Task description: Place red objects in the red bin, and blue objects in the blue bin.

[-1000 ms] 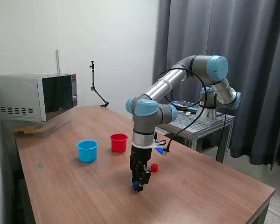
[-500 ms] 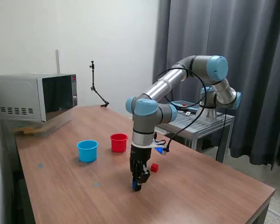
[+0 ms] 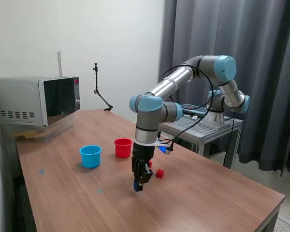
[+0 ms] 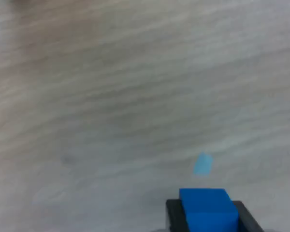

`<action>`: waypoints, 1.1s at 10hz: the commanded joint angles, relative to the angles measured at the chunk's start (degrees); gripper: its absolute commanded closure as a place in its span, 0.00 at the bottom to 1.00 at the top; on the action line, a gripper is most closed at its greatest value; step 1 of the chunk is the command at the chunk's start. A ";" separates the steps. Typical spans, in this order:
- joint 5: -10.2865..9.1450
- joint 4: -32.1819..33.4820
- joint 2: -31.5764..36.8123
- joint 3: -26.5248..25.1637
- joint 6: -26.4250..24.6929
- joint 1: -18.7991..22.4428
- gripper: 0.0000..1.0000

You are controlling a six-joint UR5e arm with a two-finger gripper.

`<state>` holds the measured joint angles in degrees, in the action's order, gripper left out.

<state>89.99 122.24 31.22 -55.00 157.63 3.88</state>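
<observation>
Red cup (image 3: 123, 147): contents hidden | blue cup (image 3: 91, 155): contents hidden | gripper (image 3: 137, 186) clamps blue cube (image 4: 208, 209)

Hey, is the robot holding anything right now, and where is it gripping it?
Yes. The gripper holds a small blue cube, its jaws closed on two opposite side faces, with the cube lifted clear of the table.

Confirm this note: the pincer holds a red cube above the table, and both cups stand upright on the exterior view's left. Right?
One error: the cube in the pincer is blue, as the wrist view shows. The red cube lies on the table. The red cup and blue cup stand as noted.
</observation>
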 commanded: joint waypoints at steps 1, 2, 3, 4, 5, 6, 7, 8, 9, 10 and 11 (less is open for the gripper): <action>0.27 0.10 3.48 -0.63 0.05 -2.81 1.00; 0.79 0.19 4.63 -1.94 0.13 -4.48 1.00; 1.49 0.28 5.51 -2.91 0.05 -6.58 1.00; 1.76 0.28 6.04 -3.35 0.13 -8.43 1.00; 1.94 0.28 6.13 -3.36 0.14 -10.28 1.00; 1.94 0.28 6.13 -3.36 0.14 -12.12 1.00; 2.46 0.28 6.13 -3.36 0.14 -14.14 1.00; 3.95 0.28 6.04 -3.27 0.14 -15.29 1.00; 4.66 0.28 6.04 -2.57 0.14 -16.35 1.00; 4.66 0.28 5.96 -1.87 0.14 -17.23 1.00; 4.66 0.19 6.04 -1.43 0.14 -17.50 1.00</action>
<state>94.36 122.50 37.25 -57.18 157.76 -12.61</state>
